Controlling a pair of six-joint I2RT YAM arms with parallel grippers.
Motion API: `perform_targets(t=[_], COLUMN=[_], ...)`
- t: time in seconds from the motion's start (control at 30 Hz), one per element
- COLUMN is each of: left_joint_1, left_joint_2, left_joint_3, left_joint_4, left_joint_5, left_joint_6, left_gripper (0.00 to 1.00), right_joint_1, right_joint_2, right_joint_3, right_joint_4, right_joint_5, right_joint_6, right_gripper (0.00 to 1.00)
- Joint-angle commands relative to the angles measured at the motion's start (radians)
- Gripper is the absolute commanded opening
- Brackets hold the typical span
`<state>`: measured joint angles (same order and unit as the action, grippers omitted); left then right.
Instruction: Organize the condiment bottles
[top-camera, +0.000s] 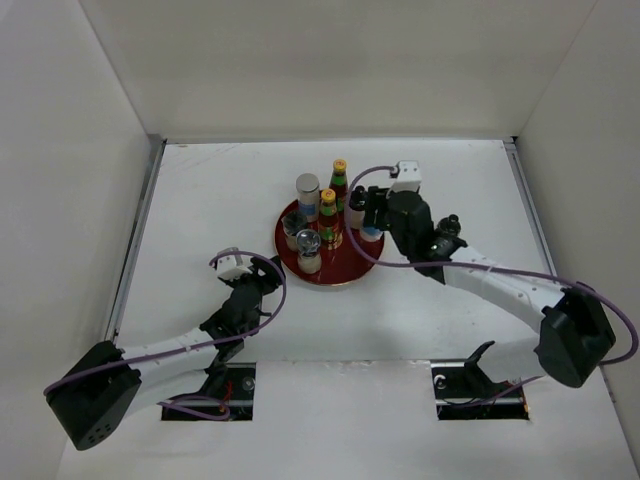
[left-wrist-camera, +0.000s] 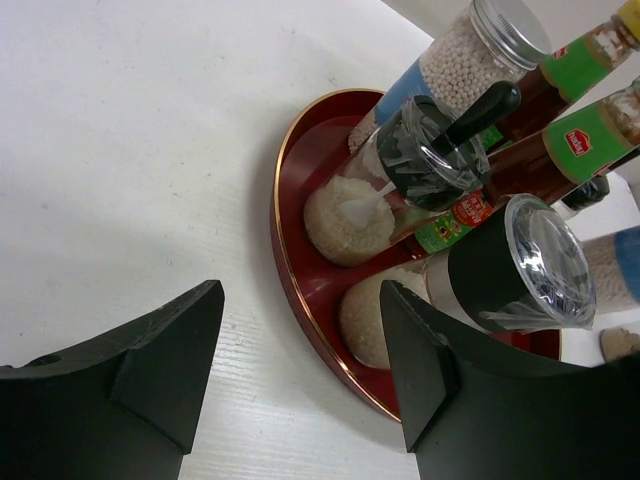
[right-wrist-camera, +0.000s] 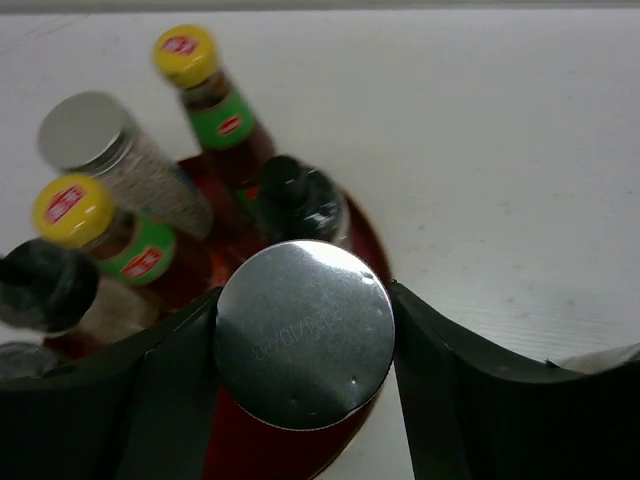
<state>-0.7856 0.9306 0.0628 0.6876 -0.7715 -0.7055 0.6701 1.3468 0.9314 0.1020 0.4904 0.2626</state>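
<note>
Several condiment bottles stand on the round red plate (top-camera: 330, 283). Two sauce bottles (top-camera: 339, 175) (top-camera: 328, 210) with yellow-orange caps stand mid-plate, with a tall silver-lidded shaker (top-camera: 307, 185) at the back left and a clear-lidded shaker (top-camera: 308, 245) at the front. A black-capped shaker (right-wrist-camera: 300, 200) stands at the right. My right gripper (right-wrist-camera: 305, 340) is shut on another silver-lidded shaker (right-wrist-camera: 300, 320) over the plate's right edge; I cannot tell whether it rests on the plate. My left gripper (left-wrist-camera: 300, 370) is open and empty, above the table just off the plate's rim (left-wrist-camera: 285, 250).
White walls close in the table on the left, back and right. The right arm (top-camera: 500, 285) reaches across the table's right half to the plate. Bare white table lies left of and in front of the plate.
</note>
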Motion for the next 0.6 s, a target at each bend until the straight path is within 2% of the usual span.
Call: perform_targets(t=[0.0, 0.17, 0.4, 0.47, 0.57], left_joint_1=[0.007, 0.007, 0.009, 0.009, 0.010], left_joint_2=[-0.006, -0.003, -0.013, -0.015, 0.002], left_joint_3=[0.014, 0.015, 0.011, 0.011, 0.015], left_joint_4=[0.049, 0.049, 0.049, 0.049, 0.049], left_joint_5=[0.012, 0.012, 0.017, 0.021, 0.021], left_joint_6=[-0.018, -0.017, -0.018, -0.018, -0.018], left_gripper=[0.62, 0.62, 0.62, 0.62, 0.62], right_joint_1=[0.097, 0.173, 0.208, 0.210, 0.214], right_joint_2=[0.003, 0.107, 0.213, 0.213, 0.184], right_joint_3=[0.013, 0.047, 0.078, 0.070, 0.054], right_joint_4=[0.108, 0.182, 0.183, 0.179, 0.174], right_joint_5=[0.007, 0.001, 0.014, 0.011, 0.008], right_joint_6=[0.041, 0.050, 0.038, 0.043, 0.046], right_gripper=[0.49, 0.50, 0.54, 0.62, 0.80])
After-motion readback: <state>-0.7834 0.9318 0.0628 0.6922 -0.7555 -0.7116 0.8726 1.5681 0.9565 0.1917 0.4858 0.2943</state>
